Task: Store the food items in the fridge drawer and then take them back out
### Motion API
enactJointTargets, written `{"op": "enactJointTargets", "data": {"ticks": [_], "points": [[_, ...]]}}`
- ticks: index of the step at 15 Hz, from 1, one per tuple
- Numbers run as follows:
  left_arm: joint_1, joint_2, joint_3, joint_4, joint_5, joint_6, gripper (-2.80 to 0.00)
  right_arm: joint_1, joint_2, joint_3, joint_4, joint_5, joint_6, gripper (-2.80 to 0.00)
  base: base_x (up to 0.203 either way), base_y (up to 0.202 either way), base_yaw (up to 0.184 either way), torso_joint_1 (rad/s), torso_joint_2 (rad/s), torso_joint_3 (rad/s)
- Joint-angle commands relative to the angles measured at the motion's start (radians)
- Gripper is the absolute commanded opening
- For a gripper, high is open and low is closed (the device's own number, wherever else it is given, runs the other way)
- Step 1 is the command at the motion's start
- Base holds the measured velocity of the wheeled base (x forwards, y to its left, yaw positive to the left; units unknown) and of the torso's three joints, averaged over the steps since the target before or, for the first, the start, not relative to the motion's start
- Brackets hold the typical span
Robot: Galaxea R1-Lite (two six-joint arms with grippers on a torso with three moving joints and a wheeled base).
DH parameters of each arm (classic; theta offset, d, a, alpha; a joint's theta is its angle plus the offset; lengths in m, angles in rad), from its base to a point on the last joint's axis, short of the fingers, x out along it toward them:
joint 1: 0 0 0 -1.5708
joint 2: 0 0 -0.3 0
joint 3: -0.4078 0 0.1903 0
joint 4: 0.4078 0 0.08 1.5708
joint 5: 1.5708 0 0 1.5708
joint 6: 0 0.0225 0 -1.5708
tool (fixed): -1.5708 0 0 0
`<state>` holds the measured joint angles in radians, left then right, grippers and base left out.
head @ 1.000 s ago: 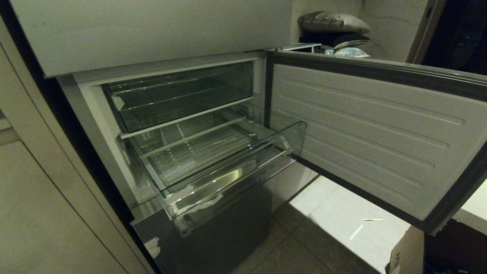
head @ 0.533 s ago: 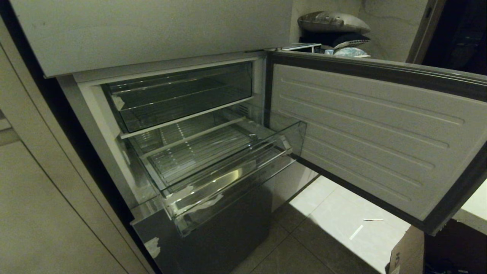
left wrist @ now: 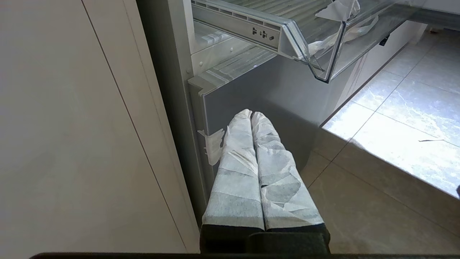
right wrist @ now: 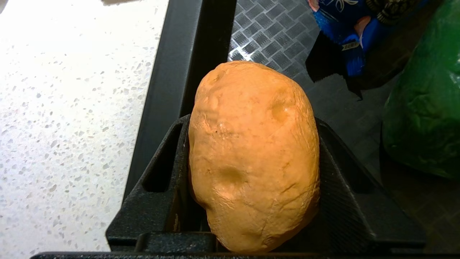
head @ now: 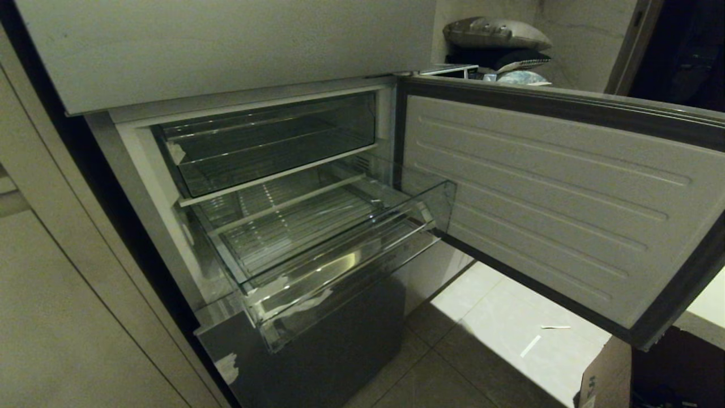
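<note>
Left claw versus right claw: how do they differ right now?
The left claw is shut and empty; the right claw grips a potato. The left claw's fingers are wrapped in pale tape; the right claw's are bare black. The left hangs by the fridge's grey front; the right is over a speckled counter.

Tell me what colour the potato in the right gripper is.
Tan-orange potato, clearest in the right wrist view.

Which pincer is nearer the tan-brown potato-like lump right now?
Right. The right pincer has its black fingers on both sides of the tan-brown potato-like lump. The left pincer, its taped fingers together, hangs low by the grey fridge front, with no lump in view.
</note>
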<state>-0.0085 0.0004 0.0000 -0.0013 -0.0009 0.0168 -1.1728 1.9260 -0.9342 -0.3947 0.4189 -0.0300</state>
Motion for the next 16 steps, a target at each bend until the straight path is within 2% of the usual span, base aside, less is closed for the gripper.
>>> {"op": "enactJointTargets", "data": {"ticks": [1,5,7,11,14,16], "points": [[0.0,0.0,0.0,0.0,0.0,0.0,-2.8,-0.001,-0.029,0.011,0.005,0.003,-0.001,-2.8,0.0,0.0,0.0,0.0,0.0,0.0],[-0.001,0.0,0.0,0.0,-0.001,0.0,-2.8,-0.009,-0.191,0.1,0.015,0.014,-0.001,-2.8,0.0,0.0,0.0,0.0,0.0,0.0],[0.0,0.0,0.0,0.0,-0.001,0.0,-2.8,-0.013,-0.343,0.187,0.015,0.019,-0.006,-2.8,0.0,0.0,0.0,0.0,0.0,0.0],[0.0,0.0,-0.001,0.0,-0.001,0.0,-2.8,-0.006,-0.632,0.453,0.016,0.031,-0.113,-2.8,0.0,0.0,0.0,0.0,0.0,0.0],[-0.001,0.0,0.0,0.0,0.001,0.0,-2.8,0.055,-0.803,0.672,0.014,0.037,-0.173,-2.8,0.0,0.0,0.0,0.0,0.0,0.0],[-0.001,0.0,0.0,-0.002,-0.001,0.0,-2.8,0.144,-0.894,0.782,0.013,0.04,-0.205,-2.8,0.0,0.0,0.0,0.0,0.0,0.0]]}}
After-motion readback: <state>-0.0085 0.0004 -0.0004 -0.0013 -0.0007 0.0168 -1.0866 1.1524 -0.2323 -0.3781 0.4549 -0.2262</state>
